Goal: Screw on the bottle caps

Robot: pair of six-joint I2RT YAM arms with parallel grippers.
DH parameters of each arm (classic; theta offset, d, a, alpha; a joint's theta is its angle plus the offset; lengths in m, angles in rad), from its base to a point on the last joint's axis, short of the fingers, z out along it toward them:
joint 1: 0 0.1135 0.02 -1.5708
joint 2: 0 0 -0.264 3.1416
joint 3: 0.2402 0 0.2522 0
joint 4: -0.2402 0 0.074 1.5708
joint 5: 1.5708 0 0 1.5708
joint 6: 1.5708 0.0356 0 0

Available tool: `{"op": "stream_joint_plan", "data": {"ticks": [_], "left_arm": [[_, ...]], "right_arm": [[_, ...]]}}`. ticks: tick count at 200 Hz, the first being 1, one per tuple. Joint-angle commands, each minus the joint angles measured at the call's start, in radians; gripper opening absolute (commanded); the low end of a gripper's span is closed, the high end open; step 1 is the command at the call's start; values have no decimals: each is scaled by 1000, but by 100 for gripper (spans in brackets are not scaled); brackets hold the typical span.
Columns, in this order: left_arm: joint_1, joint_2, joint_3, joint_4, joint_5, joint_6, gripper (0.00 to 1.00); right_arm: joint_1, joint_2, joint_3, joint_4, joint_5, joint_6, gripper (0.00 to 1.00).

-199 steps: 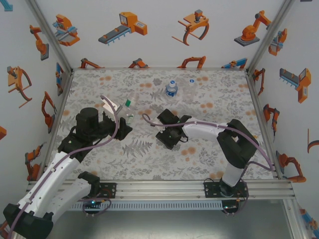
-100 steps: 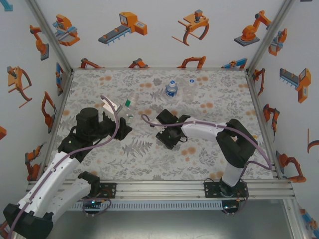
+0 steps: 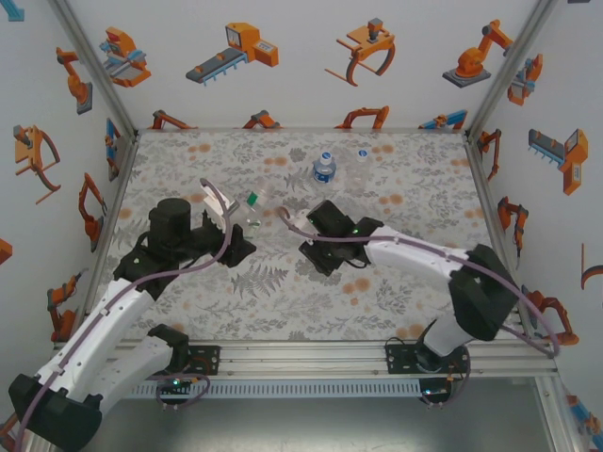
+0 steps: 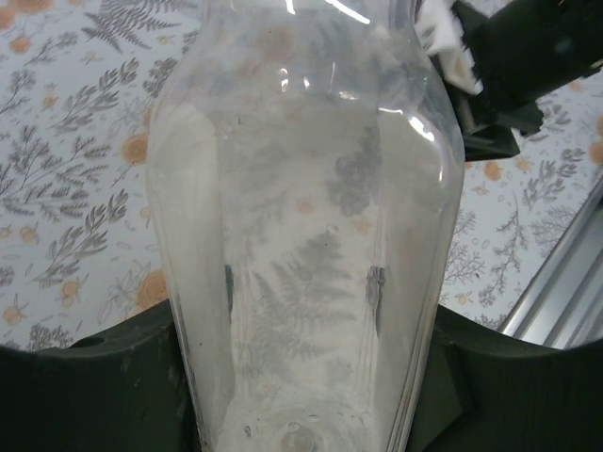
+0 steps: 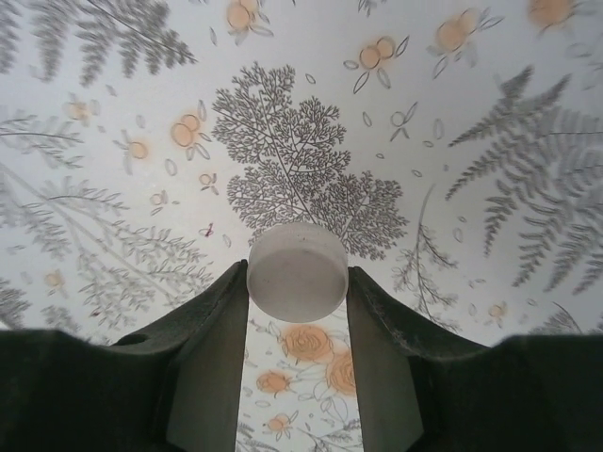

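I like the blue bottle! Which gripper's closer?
Right. The right gripper, holding a white cap, is in front of the blue-label bottle; the left gripper, holding a clear bottle, is farther left.

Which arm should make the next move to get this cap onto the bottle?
Right, most likely. The right gripper pinches a white cap clear of the table; the left gripper is busy holding the clear bottle close by.
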Motion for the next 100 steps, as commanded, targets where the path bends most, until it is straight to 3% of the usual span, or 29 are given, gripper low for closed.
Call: {"op": "stream_joint_plan", "data": {"ticks": [1,72,100], "left_arm": [[-5,20,67,-19,107,72,0],[-30,80,153,-85,331,273,0],[-70,110,193,-155,392,425,0]], "right_arm": [[-3,-137,-23,33,-19,-33,33],[-9,-477,37,-3,-162,-230,33],[-9,-578,66,-11,-236,-328,33]]}}
